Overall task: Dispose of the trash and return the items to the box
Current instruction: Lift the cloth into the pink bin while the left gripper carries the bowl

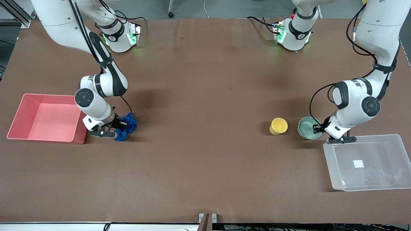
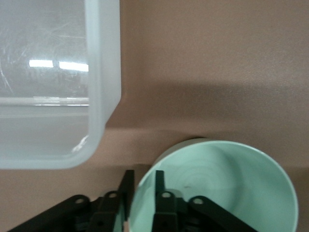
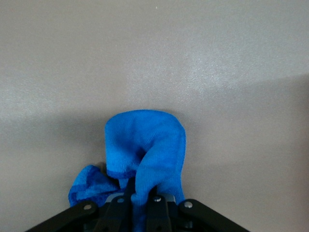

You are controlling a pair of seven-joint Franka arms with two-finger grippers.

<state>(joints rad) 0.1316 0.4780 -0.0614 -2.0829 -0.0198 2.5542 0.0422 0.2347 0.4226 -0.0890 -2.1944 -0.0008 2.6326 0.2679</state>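
The clear box [image 1: 366, 162] is lying nearest the camera, at the left arm's end of the bench [image 1: 205, 160], its white label showing through the bottom. Just beside its corner my left claw [image 1: 318, 129] is closing on the wall of the mint bowl [image 1: 307, 127], one finger [image 2: 163, 205] inside the rim and one outside. The bowl is sitting on the bench, and the yellow cup [image 1: 278, 125] is standing just beside it, toward the right arm's end.

At the right arm's end my right claw [image 1: 120, 125] is pinching the blue rag [image 1: 126, 125], which is resting on the bench just beside the pink bin [image 1: 20, 116]. Both bin and box are looking empty.

I am judging the rag light, soft and limp: a pinch through the bunched middle should hold it, though loose folds will droop. The bowl seems stiff, smooth and light, so a rim grip will probably let it tilt; I should be lifting it slowly. The cup should take the same rim hold.
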